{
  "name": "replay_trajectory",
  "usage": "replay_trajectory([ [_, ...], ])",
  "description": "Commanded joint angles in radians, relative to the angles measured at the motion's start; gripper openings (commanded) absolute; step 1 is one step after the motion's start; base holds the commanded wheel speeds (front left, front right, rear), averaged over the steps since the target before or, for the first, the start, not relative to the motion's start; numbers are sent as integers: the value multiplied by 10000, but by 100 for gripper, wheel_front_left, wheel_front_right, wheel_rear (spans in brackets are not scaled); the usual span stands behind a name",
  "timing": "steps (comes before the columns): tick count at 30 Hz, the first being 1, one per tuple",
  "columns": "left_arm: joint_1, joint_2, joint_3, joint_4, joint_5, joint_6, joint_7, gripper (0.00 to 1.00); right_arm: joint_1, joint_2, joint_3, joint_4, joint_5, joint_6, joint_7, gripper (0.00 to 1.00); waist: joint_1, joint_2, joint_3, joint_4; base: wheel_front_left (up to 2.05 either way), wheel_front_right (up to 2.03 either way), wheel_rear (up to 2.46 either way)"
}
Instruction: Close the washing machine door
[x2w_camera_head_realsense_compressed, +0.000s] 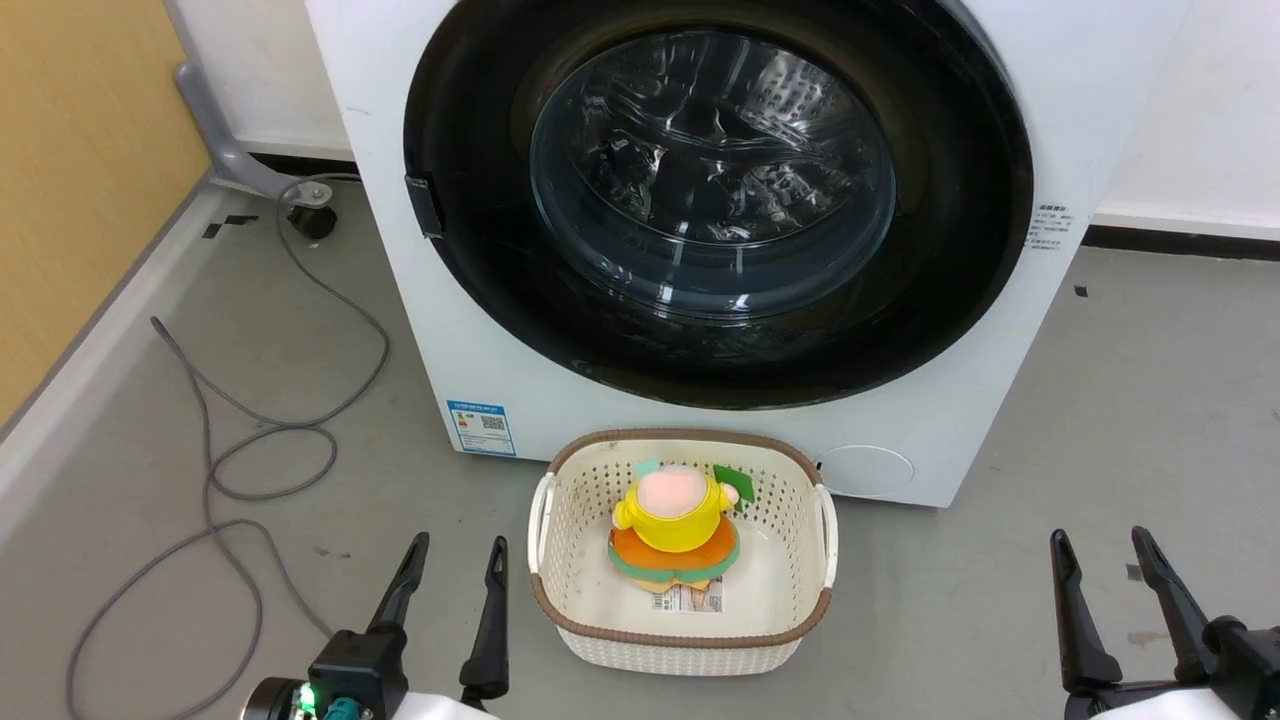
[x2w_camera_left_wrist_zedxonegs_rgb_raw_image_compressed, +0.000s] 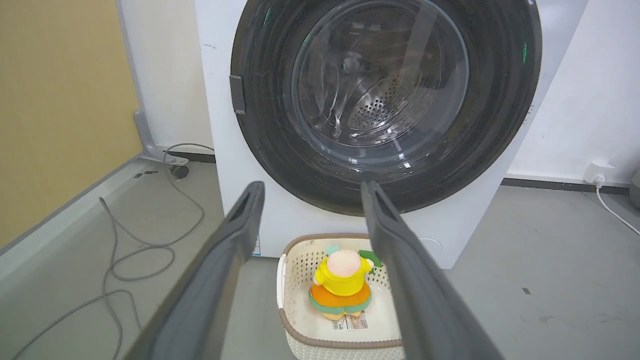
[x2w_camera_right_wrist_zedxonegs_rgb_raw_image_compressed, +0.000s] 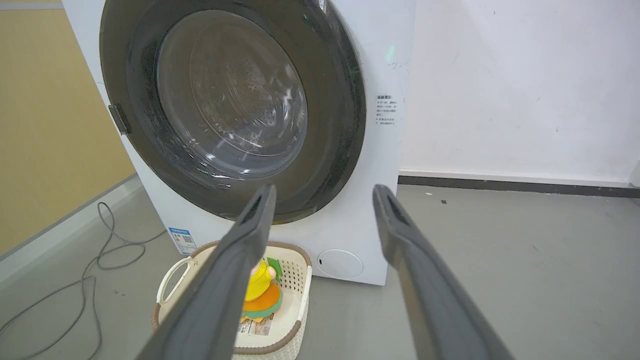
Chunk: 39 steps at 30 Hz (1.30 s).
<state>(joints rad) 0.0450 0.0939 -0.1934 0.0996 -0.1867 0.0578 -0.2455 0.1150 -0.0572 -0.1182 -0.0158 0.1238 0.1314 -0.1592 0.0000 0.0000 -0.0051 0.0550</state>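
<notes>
1. The washing machine door (x2w_camera_head_realsense_compressed: 960, 250) sits flush against the front of the white washing machine (x2w_camera_head_realsense_compressed: 440, 330).
2. The left tool (x2w_camera_head_realsense_compressed: 458, 545) is released and empty, well above the floor (x2w_camera_head_realsense_compressed: 1150, 400), just left of the basket (x2w_camera_head_realsense_compressed: 680, 640).
3. The right tool (x2w_camera_head_realsense_compressed: 1098, 535) is also released and empty, well right of the basket.

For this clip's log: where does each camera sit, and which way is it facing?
Head view: high on the robot, facing forward and down at the washing machine, its closed door and the basket; left hand and right hand at the bottom corners.
Left wrist view: lower, facing the door squarely; left hand's two fingers frame the basket.
Right wrist view: off to the right, facing the door at an angle; right hand's fingers rise from the bottom.
Shared: all three show door, basket and the toy inside.
</notes>
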Motion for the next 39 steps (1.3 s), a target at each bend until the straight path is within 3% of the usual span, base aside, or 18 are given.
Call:
replay_trajectory([
  [1, 24, 58, -33, -42, 49, 45, 22, 100, 130, 66, -2, -16, 6, -7, -29, 100, 0, 0, 0, 8, 0, 0, 0],
  [5, 21, 64, -48, -87, 47, 113, 20, 100, 118, 68, 41, 37, 48, -7, -58, 100, 0, 0, -6, 17, 0, 0, 0],
  [6, 0, 15, -55, -73, 2, 98, 0, 0, -1, 8, 33, 33, 17, 0, -9, 0, 0, 0, -6, 16, 0, 0, 0],
  [39, -103, -98, 395, -278, 423, -56, 558, 0, -267, 20, 292, 63, -268, -2, 359, 0, 0, 0, 6, -112, 0, 0, 0],
])
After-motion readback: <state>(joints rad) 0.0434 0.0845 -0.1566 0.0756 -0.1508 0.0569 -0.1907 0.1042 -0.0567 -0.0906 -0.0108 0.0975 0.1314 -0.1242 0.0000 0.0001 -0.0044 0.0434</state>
